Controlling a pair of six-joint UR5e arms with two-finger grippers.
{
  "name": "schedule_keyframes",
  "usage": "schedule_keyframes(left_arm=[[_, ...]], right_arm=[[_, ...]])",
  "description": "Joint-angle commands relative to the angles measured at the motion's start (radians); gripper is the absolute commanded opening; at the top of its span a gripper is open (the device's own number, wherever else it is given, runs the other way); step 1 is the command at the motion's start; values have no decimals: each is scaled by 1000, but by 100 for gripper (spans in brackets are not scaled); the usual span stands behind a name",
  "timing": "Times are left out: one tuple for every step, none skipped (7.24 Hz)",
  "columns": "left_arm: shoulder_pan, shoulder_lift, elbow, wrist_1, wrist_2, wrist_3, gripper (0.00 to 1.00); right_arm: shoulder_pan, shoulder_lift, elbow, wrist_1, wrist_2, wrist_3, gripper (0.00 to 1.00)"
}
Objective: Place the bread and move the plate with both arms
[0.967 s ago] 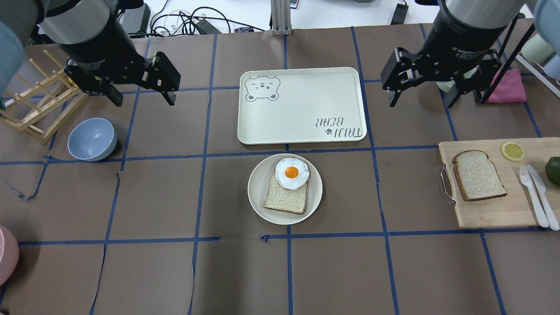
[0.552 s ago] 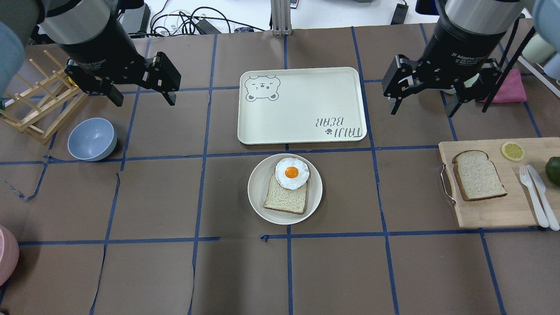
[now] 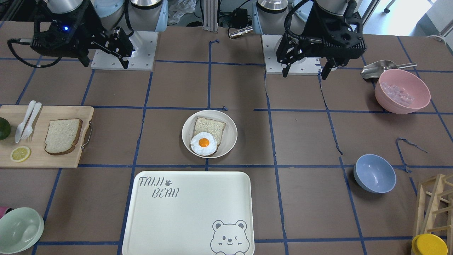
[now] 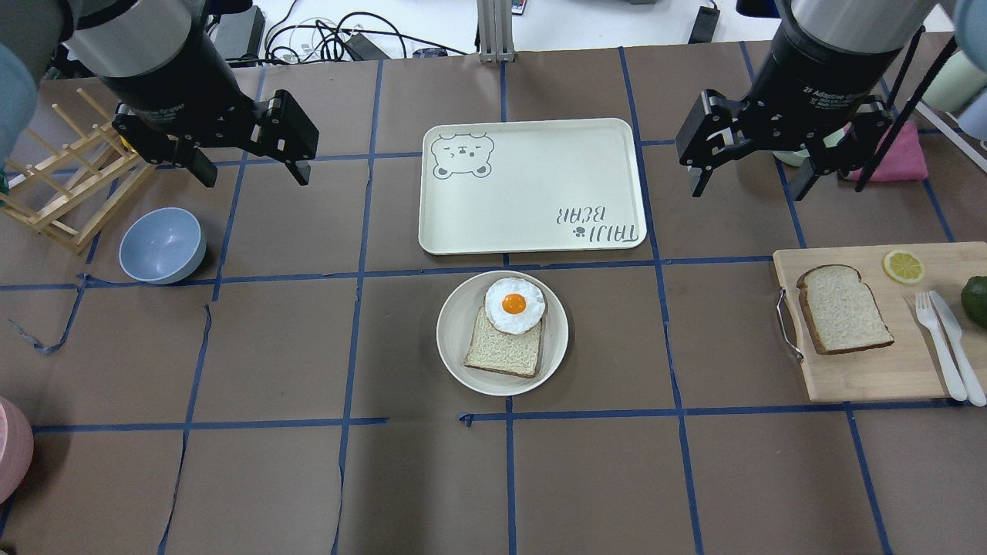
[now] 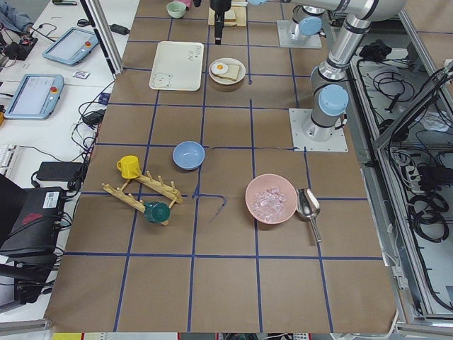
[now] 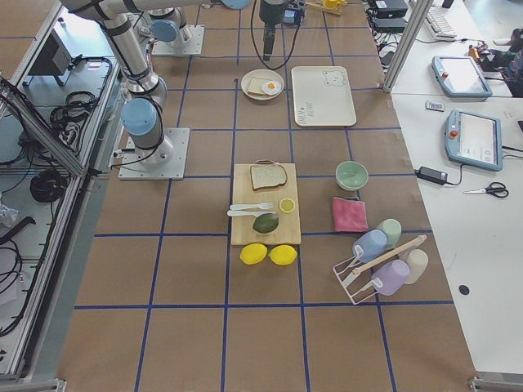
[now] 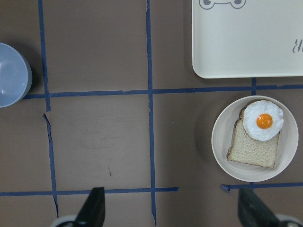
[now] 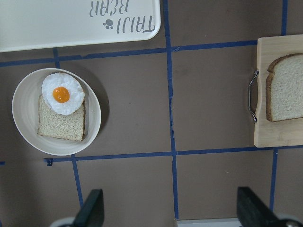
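Observation:
The bread (image 4: 844,308), a large slice with a dark crust, lies on the wooden cutting board (image 4: 871,378) at the right; it also shows in the right wrist view (image 8: 286,93). The plate (image 4: 451,339) sits mid-table and holds a smaller pale slice (image 4: 501,351) with a fried egg (image 4: 514,305) on it. My left gripper (image 4: 253,173) is open and empty, high over the far left, well apart from the plate. My right gripper (image 4: 746,189) is open and empty, high over the far right, beyond the board.
A cream bear tray (image 4: 532,185) lies just beyond the plate. A blue bowl (image 4: 162,245) and a wooden rack (image 4: 69,185) stand at the left. A lemon slice (image 4: 903,266), fork and knife (image 4: 944,347) share the board. A pink cloth (image 4: 898,154) lies at the far right.
My right gripper has hardly moved, still open. The left gripper, the bread and the plate have not moved.

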Motion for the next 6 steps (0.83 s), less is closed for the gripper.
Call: schedule_keyframes(left_arm=[[0, -1, -2, 0, -6, 0, 100], [0, -1, -4, 0, -6, 0, 100], [0, 2, -5, 0, -4, 0, 100], [0, 2, -8, 0, -4, 0, 100], [0, 0, -8, 0, -5, 0, 100], [0, -1, -8, 0, -6, 0, 100]], right_arm=[[0, 1, -4, 4, -8, 7, 100], [0, 4, -1, 9, -4, 3, 100], [0, 1, -5, 11, 11, -4, 100], [-3, 8, 5, 15, -1, 2, 100], [0, 5, 7, 9, -7, 11, 100], [-2, 8, 8, 12, -7, 10, 100]])
